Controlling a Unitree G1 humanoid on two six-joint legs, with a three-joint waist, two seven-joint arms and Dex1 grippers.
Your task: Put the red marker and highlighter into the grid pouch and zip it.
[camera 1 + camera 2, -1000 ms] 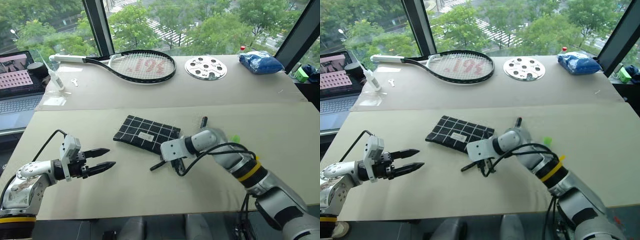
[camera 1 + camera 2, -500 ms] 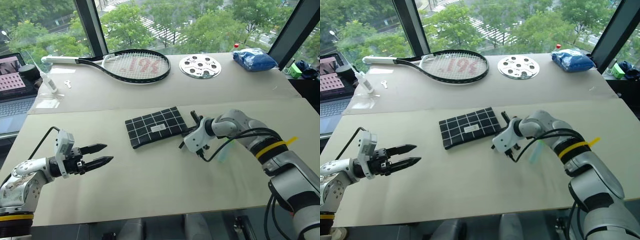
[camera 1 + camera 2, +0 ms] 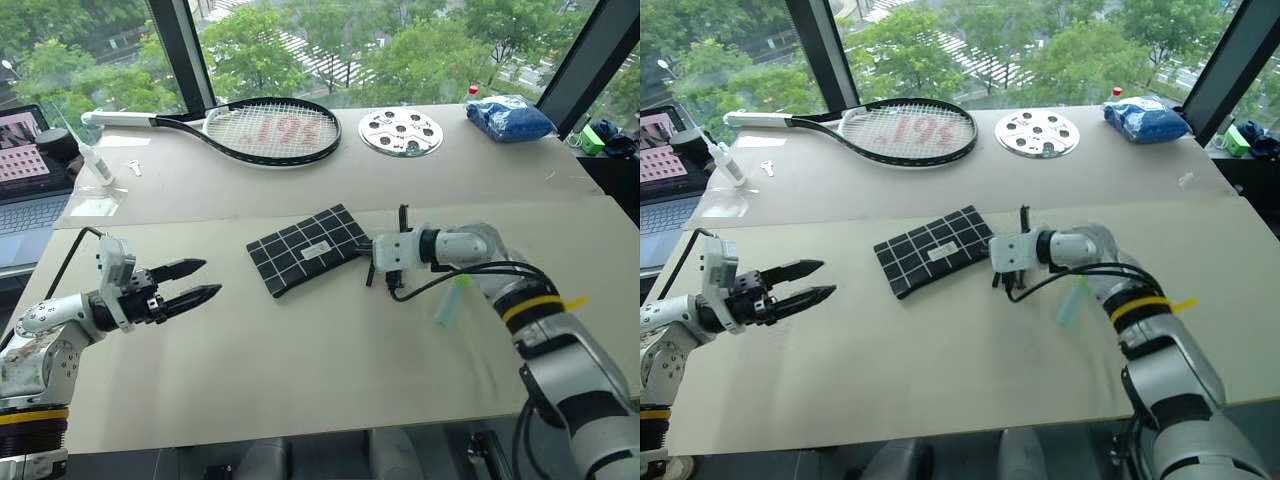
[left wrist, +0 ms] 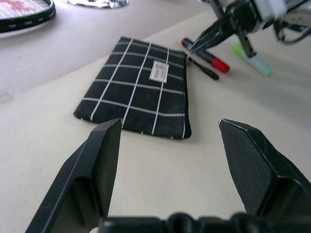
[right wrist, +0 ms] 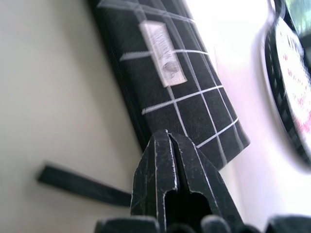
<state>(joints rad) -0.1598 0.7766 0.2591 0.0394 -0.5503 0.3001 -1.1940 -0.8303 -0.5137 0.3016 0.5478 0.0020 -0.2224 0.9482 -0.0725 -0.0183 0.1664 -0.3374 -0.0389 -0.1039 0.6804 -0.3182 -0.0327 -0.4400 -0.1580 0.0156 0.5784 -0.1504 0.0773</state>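
Pouch point(image 3: 310, 249) lies flat on the counter point(image 3: 300, 360), its long axis slanting from near the left gripper point(image 3: 208, 280) toward the right gripper point(image 4: 192, 47). Right gripper, closed and empty, hovers at the pouch's zipper end, beside the marker point(image 4: 206, 55) and strap point(image 4: 204, 70). Highlighter point(image 3: 449, 300) lies to the right of it. Left gripper hangs open, well apart.

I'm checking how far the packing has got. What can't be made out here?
- Whether the pouch is unzipped: its zipper edge is too small in the eye views, blurred in the right wrist view.
- Marker: partly behind the shut right gripper in the left wrist view.
- Highlighter: blurred, partly behind the cable.
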